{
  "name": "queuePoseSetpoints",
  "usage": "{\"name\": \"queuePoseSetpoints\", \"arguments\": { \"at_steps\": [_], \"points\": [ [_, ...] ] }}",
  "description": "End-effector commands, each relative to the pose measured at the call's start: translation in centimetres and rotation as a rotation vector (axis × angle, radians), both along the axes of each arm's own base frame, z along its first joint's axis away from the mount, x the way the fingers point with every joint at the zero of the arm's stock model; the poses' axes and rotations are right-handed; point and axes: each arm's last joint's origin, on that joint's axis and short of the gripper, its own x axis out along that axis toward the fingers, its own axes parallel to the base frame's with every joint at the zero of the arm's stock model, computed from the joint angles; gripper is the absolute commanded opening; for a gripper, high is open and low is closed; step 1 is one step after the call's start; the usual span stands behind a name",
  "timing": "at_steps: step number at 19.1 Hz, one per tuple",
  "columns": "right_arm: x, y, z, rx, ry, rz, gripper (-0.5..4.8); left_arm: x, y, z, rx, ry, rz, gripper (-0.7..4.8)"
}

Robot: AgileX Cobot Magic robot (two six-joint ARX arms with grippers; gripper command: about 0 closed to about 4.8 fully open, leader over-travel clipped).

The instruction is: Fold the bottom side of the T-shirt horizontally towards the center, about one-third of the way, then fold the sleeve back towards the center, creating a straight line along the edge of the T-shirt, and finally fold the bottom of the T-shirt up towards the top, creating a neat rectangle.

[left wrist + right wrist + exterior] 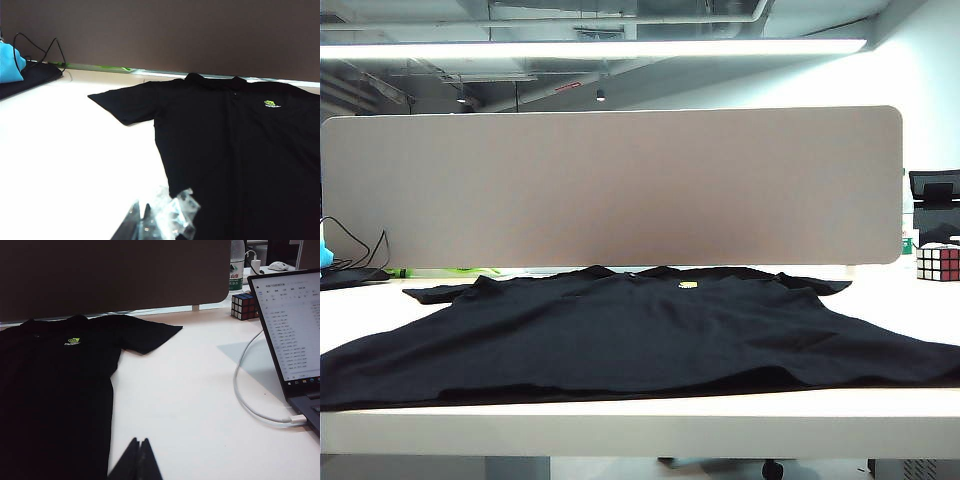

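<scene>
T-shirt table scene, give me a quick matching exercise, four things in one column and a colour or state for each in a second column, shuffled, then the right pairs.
Column one:
1. T-shirt
2. chest logo
3. laptop
4. left gripper

Column two:
A. open, screen lit
B. shut, holding nothing
C. black, spread flat, unfolded
D. yellow-green

Pairs: 1-C, 2-D, 3-A, 4-B

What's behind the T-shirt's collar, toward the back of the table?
A wide grey divider panel stands right behind the T-shirt collar. It hides whatever lies beyond it. Both grippers, left and right, are shut, hanging short of the shirt's near end.
</scene>
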Motion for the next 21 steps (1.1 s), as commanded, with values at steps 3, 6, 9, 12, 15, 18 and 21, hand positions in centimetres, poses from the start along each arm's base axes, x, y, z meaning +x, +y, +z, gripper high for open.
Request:
{"name": "queuePoseSetpoints", "arguments": {
  "at_steps": [3,6,9,12,15,18,21],
  "points": [
    [0.04,0.0,-0.06,0.001,-0.009,-0.004,-0.08,-0.01,0.02,0.18,-0.002,-0.012,0.005,-0.06],
    [0.04,0.0,-0.06,0.0,-0.009,-0.004,-0.08,-0.01,0.02,0.18,-0.002,-0.012,0.005,-0.06],
    [0.04,0.0,-0.06,0.001,-0.009,-0.004,-0.08,-0.01,0.02,0.18,-0.003,-0.012,0.005,-0.06],
    [0.05,0.13,-0.03,0.085,-0.016,0.039,-0.08,-0.01,0.02,0.18,-0.146,-0.001,0.003,-0.06],
    [0.03,0.63,-0.09,0.203,0.003,0.21,-0.09,-0.04,-0.13,0.0,-0.353,0.048,-0.042,-0.06],
    [-0.02,0.75,-0.04,0.245,0.018,0.252,-0.09,-0.09,-0.3,-0.08,-0.403,0.085,-0.096,-0.06],
    [-0.09,0.78,0.08,0.283,0.035,0.259,-0.09,-0.24,-0.27,-0.11,-0.43,0.148,-0.081,-0.06]
  ]
}}
